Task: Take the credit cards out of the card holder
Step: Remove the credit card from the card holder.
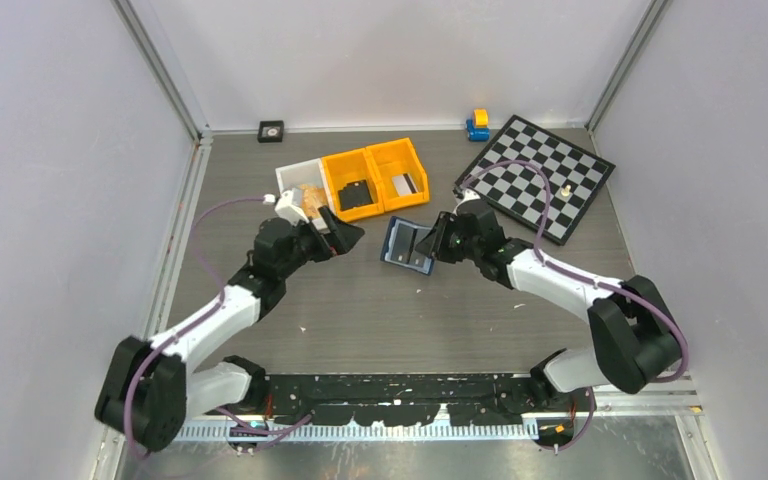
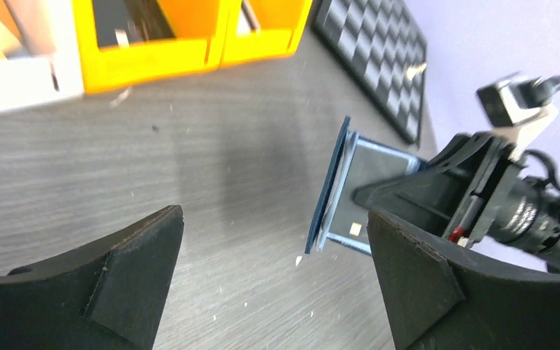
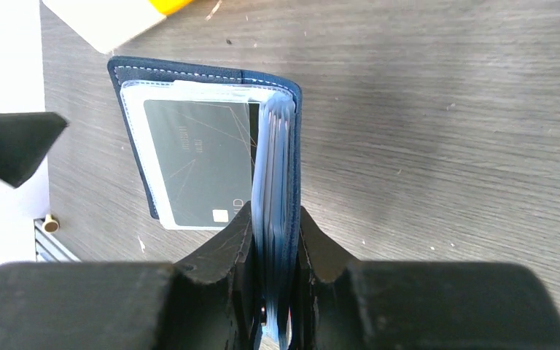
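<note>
Right gripper (image 3: pixel 273 219) pinches the card holder (image 3: pixel 189 73), hiding its near edge.

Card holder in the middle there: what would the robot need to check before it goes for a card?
1. Grip on the card holder: ok, the right end effector is shut on its pocket pages.
2. Holder open with a card showing: ok, a dark grey card sits in the clear pocket.
3. The left end effector open and empty: ok, its jaws stand wide with nothing between them.
4. The left end effector at the card: not ok, it is apart from the holder.
5. Cards in the other pockets: cannot tell.
</note>
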Tool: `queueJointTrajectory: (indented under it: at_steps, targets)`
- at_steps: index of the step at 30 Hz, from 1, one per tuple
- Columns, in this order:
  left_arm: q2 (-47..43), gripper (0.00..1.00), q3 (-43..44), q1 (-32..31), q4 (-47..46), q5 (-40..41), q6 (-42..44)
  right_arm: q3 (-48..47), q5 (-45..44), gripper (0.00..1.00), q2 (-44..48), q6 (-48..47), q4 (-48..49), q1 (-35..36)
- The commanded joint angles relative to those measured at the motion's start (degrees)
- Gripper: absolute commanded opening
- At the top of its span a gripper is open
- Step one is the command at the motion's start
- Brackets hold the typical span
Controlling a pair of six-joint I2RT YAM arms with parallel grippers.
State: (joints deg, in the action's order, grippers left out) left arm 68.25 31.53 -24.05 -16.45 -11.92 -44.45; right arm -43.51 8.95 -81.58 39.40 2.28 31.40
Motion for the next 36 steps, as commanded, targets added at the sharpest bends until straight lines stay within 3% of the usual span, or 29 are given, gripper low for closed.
queueJointTrajectory:
  at_steps: [1,6,11,14,17,21,28,36]
  targets:
    - [-6.24,1.0,-5.74,-0.16,-5.88,11.05,-1.93,-0.9,-7.31,0.01,5.09,2.14,1.97,0.33]
    - [-8.75,1.0,-13.41,0.76,-18.96,14.45,-3.9,0.81,-23.91,0.0,8.21,9.46,-4.65,0.31]
    - [-9.16,1.0,-8.75,0.77,-8.98,10.84,-5.58,-11.89,-21.33,0.01,3.3,10.55,-18.34,1.34]
    - [-8.22,1.0,-8.59,0.76,-11.47,7.98,-6.41,-18.3,-25.56,0.0,1.51,7.39,-22.59,3.19]
    - [-7.58,0.97,-9.23,0.13,-12.42,9.09,-7.3,-15.84,-31.03,0.0,3.87,9.29,-20.24,3.91]
    - [-3.07,0.98,-2.21,-1.97,-6.97,7.65,-6.16,-8.73,-31.96,0.01,6.74,8.95,-9.76,4.63]
    - [-0.06,1.0,-4.4,-4.47,-13.35,4.68,-0.59,-9.45,-28.49,0.0,0.97,6.46,-10.68,4.58]
    - [5.31,1.0,-1.89,-4.78,-14.81,-0.81,0.5,-3.81,-17.92,0.01,3.89,0.01,-0.91,4.63]
